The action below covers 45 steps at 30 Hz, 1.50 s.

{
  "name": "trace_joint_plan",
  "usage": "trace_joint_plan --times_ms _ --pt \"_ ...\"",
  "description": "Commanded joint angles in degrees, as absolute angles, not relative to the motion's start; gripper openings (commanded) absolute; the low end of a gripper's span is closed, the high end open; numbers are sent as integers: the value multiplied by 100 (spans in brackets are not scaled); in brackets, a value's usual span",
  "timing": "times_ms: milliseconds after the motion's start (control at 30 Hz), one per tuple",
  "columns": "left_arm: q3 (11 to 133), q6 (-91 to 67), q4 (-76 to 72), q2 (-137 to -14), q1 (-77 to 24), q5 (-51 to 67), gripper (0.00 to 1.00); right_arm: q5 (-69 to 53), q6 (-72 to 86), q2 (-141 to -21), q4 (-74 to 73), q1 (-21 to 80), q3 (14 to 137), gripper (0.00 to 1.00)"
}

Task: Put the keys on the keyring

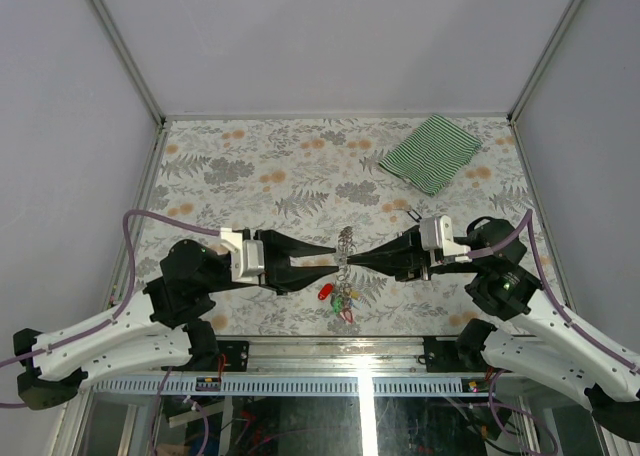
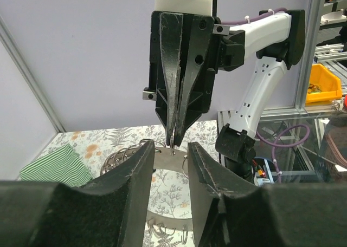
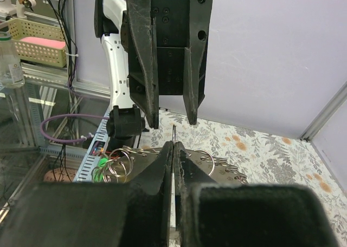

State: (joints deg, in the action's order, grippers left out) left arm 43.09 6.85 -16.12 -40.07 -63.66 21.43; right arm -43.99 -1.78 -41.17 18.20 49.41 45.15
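Closest to the lens, black padded right gripper (image 3: 173,147), pinched tight on a small, thin metal piece above the large grey metal rack of rings and hooks, over the near middle of the floral-patterned table (image 1: 250,176). Facing it from the left, black left gripper (image 2: 171,152), spread apart, one finger either side of the metal piece. Tiny keys (image 1: 340,296) with coloured plastic tags, red and green among them, bunched just nearer. Green-striped cloth (image 1: 432,152) far right, well apart.

Bright, even, diffuse light; shadows faint; wrist views blurred in the near foreground; top view sharp.
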Motion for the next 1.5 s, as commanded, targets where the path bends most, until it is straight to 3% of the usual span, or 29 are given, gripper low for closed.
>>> trace_joint_plan --times_ms 0,233,467,767,967,1100,1233,1333,1467 --pt "4529 617 -1884 -4097 -6385 2297 31 -4236 -267 -4042 2140 4947 4729 0" --pt "4554 648 -1882 -4175 -6389 2355 22 -4267 -260 -4058 2154 4947 4725 0" --pt "4606 722 -1813 -4211 -6388 2403 0 -4286 -259 -4078 2171 4941 4724 0" --pt "4617 784 -1869 -4211 -6386 2479 0 -4307 -279 -4129 2180 4946 4681 13" --pt "4598 811 -1904 -4175 -6381 2475 0 -4357 -257 -4175 2180 4943 4652 15" --pt "4588 820 -1910 -4170 -6383 2477 0 -4368 -240 -4188 2210 4941 4631 13" --pt "4590 820 -1906 -4166 -6379 2436 0 -4403 -182 -4188 2277 4946 4616 1" --pt "4600 764 -1877 -4130 -6382 2292 0 -4306 -239 -4085 2350 4944 4588 0" --pt "4621 618 -1641 -4016 -6385 1879 22 -4078 -777 -3808 2252 4940 4515 0"
